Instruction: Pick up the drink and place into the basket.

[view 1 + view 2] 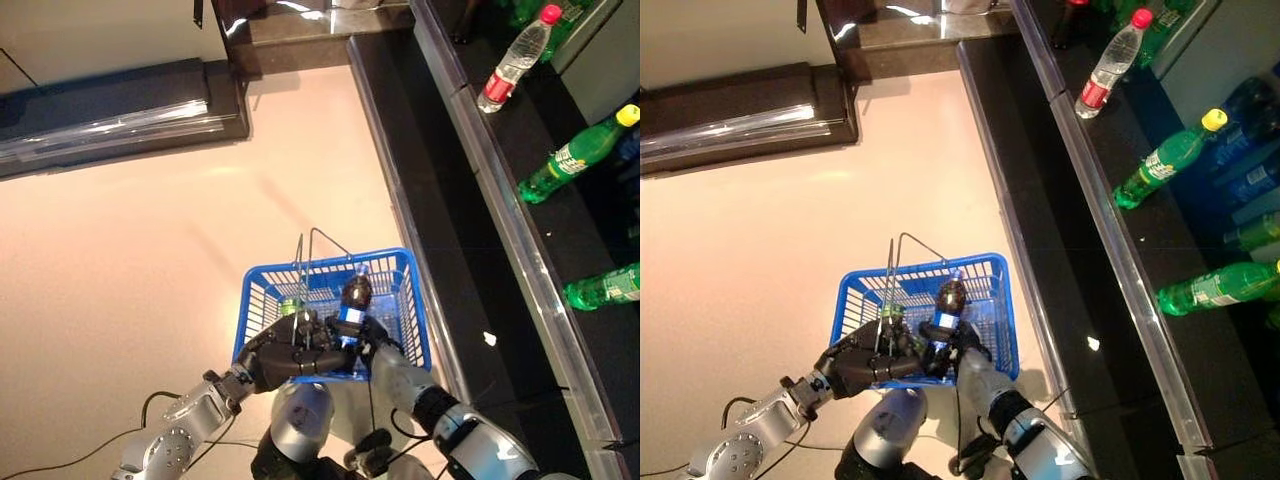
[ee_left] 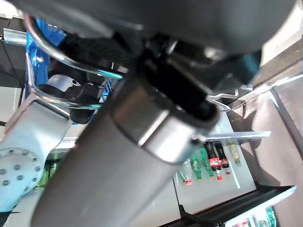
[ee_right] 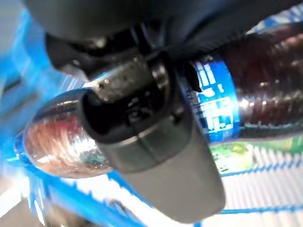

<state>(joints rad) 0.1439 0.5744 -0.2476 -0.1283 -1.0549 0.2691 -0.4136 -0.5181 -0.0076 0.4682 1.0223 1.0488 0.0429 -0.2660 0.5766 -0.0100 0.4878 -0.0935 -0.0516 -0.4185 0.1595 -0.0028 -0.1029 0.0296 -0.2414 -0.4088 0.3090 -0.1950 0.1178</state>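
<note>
The blue basket [image 1: 412, 296] hangs in front of me. My left hand [image 1: 288, 356] is shut on its thin wire handles [image 2: 51, 53]. My right hand [image 1: 373, 336] is shut on a dark drink bottle with a blue label [image 1: 352, 298] and holds it tilted inside the basket's mouth, cap end away from me. In the right wrist view my fingers [image 3: 156, 156] wrap round the bottle [image 3: 255, 85], with blue mesh behind it. A green drink [image 1: 290, 305] lies in the basket beside the handles, and it also shows in the right wrist view [image 3: 232, 156].
A long black shelf unit [image 1: 430, 200] with a metal rail runs along my right. On it stand green bottles [image 1: 575, 155] and a clear bottle with a red cap [image 1: 515, 60]. A dark low cabinet [image 1: 110, 110] stands at the far left on the pale floor.
</note>
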